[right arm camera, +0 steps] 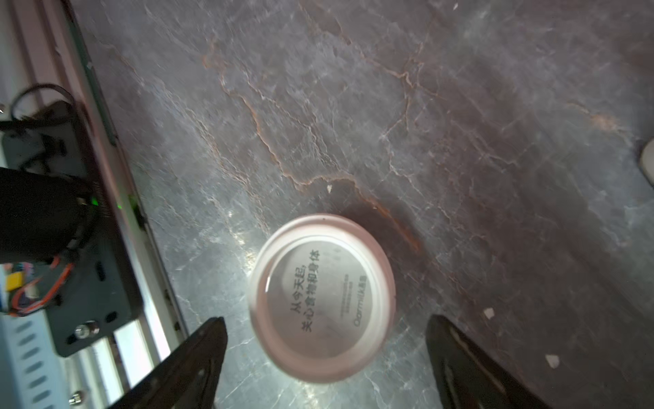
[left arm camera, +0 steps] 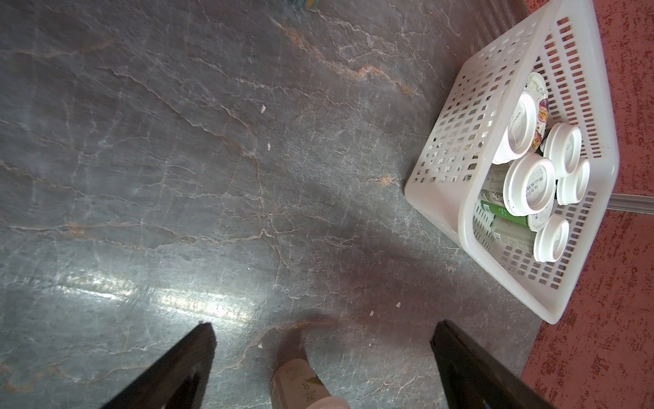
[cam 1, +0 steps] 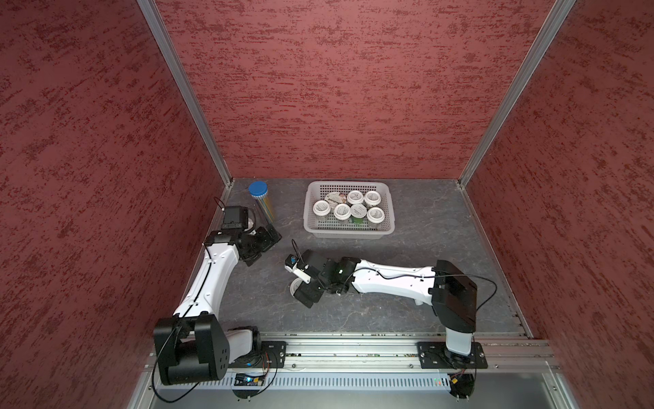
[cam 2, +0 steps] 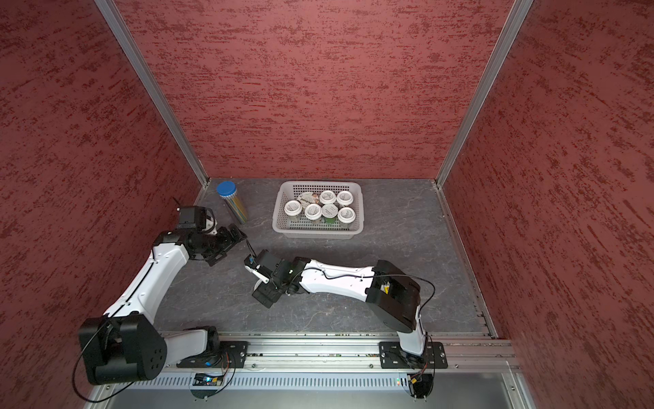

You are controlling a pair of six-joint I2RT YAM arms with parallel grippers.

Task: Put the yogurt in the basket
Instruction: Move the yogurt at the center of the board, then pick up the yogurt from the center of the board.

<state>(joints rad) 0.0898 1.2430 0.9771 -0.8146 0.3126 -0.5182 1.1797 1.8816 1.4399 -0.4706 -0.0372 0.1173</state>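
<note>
1. The only yogurt outside the basket, a small round cup with a rimmed white plastic lid bearing grey print (right arm camera: 320, 297), stands upright on the dark grey, marble-veined bench (cam 1: 389, 294). It sits well apart from the pale greyish-white perforated plastic basket (cam 1: 349, 233), out from that basket's near left corner toward the arm rail.
2. The right claw (right arm camera: 325, 318) hangs directly over it, released. Its 2 black fingers (right arm camera: 198, 354) are spread wide, 1 on either side of the lid and clear of it, so nothing is gripped.
3. The cup's long axis is vertical, with the lid facing the claw. The next move is probably a straight descent until the fingers flank the wall below the lid's rim, then a squeeze. The body is round, so any closing angle should serve.
4. The left claw (left arm camera: 322, 325), off the basket's left short wall, is also released and empty, and it is the farther of the 2. A pale cup shows at the edge of its wrist view. It is the same one.
5. In the basket 7 cups (cam 1: 342, 211) stand packed lid-up: 6 white-lidded, 1 of them green-sided, plus the wider foil-lidded "Chobani" cup (cam 1: 333, 199). Bare mesh floor shows along the basket's near wall.
6. The lid is smooth hard plastic and the bench is glossy, so a finger landing first might make the cup slide.
7. A tall clear tube with a blue cap (cam 1: 258, 188) stands beyond the basket's left wall.
</note>
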